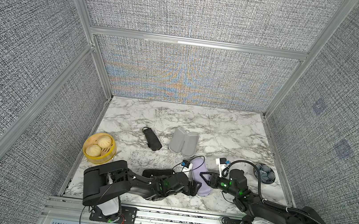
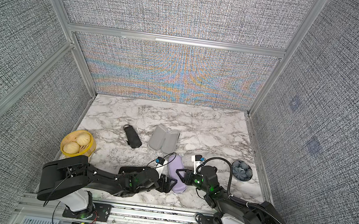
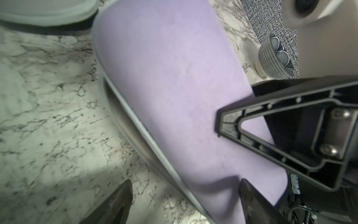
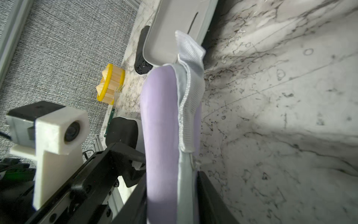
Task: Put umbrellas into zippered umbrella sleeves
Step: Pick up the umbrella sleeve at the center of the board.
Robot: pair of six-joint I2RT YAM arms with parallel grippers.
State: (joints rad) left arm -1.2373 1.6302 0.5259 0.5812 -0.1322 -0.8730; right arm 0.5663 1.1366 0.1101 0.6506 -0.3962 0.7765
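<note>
The lavender sleeve lies at the near middle of the marble table, its grey zip edge partly parted. My right gripper is shut on its middle, one finger on each side. At the sleeve's near end, my left gripper stands open, one fingertip over the lavender shell and one over the table. A black umbrella lies further back beside an open grey-lined sleeve. A closed black sleeve lies partly hidden under my left arm.
A yellow basket with two buns stands at the left edge, a fork beside it. A patterned dark bowl sits at the right. Fabric walls enclose three sides of the table.
</note>
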